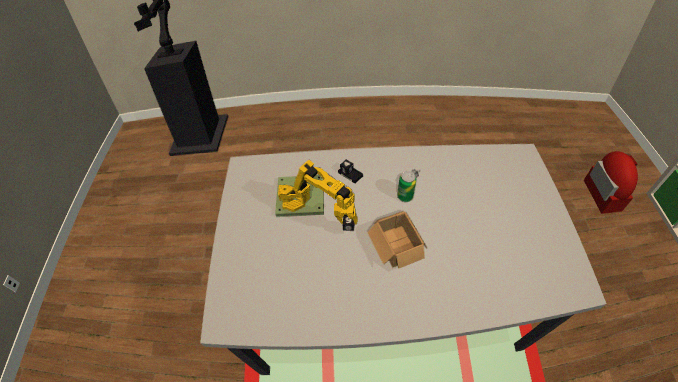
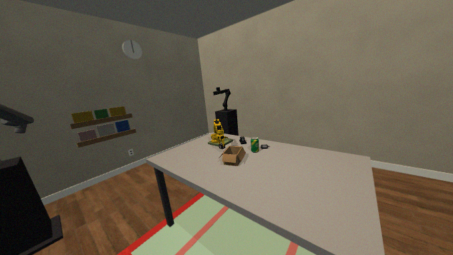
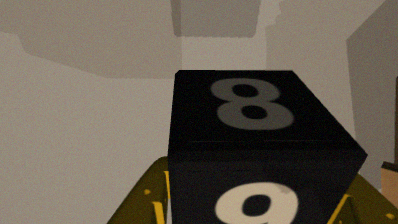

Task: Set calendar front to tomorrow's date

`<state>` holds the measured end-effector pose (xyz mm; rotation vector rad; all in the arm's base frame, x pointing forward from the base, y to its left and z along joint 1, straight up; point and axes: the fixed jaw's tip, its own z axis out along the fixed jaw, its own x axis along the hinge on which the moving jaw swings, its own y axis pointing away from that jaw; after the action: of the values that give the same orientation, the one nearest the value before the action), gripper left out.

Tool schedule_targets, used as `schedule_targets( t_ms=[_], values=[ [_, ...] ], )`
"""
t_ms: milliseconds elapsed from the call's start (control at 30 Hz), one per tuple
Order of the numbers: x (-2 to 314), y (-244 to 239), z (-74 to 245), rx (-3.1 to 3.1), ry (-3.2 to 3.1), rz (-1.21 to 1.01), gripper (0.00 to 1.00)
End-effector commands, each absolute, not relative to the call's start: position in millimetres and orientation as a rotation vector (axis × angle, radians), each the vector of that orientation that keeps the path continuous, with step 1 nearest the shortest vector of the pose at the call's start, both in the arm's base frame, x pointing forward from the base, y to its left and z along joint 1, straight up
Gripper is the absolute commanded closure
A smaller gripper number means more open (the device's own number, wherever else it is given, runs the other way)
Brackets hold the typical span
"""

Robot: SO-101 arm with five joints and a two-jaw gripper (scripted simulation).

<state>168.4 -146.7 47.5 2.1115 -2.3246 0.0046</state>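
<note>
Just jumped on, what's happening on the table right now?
The small yellow arm's gripper is shut on a black number cube, away from the black calendar tray behind it. The wrist view shows an 8 on one face and what looks like a 9 or 6 on another. An open cardboard box and a green can stand nearby.

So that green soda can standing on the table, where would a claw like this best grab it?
Probably around the middle of the green soda can, coming in level from the yellow arm's side. It stands upright with round, smooth walls; the tabbed top offers no hold. The gripper is currently shut on a black number cube.
</note>
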Motion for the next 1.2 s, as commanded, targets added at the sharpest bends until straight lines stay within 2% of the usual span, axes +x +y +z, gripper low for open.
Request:
schedule_targets(
  t_ms=[0, 1167],
  values=[
    [176.5, -138.7, 46.2, 1.962, -2.449, -0.023, 1.0],
    [227.3, -77.7, 40.5, 0.618, -3.066, -0.013, 1.0]
  ],
)
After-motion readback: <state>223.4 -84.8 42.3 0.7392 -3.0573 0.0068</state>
